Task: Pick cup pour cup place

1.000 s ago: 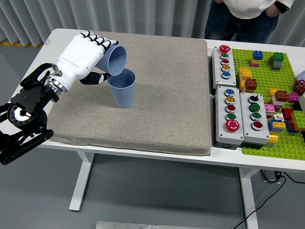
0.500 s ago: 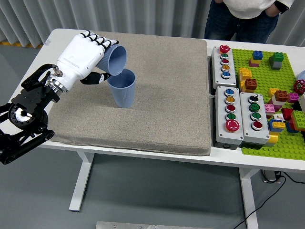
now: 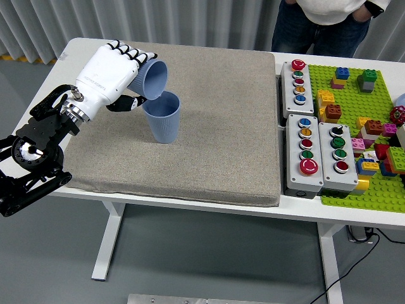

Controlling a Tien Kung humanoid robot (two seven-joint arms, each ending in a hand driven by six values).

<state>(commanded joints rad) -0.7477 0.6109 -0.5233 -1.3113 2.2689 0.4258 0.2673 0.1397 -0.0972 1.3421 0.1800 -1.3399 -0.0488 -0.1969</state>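
Observation:
My left hand (image 3: 130, 79), white with black joints, is shut on a blue ribbed cup (image 3: 155, 79). That cup is tipped on its side, mouth facing right and down, right over the rim of a second blue cup (image 3: 163, 118). The second cup stands upright on the grey mat (image 3: 209, 133), left of the mat's centre. Whether anything flows between the cups cannot be seen. My right hand is out of view.
Right of the mat lie three grey button boxes (image 3: 315, 149) and a green baseplate (image 3: 364, 107) with several coloured bricks. A person (image 3: 326, 22) stands at the far side, hands off the table. The table's left edge (image 3: 44, 107) is close to my left arm.

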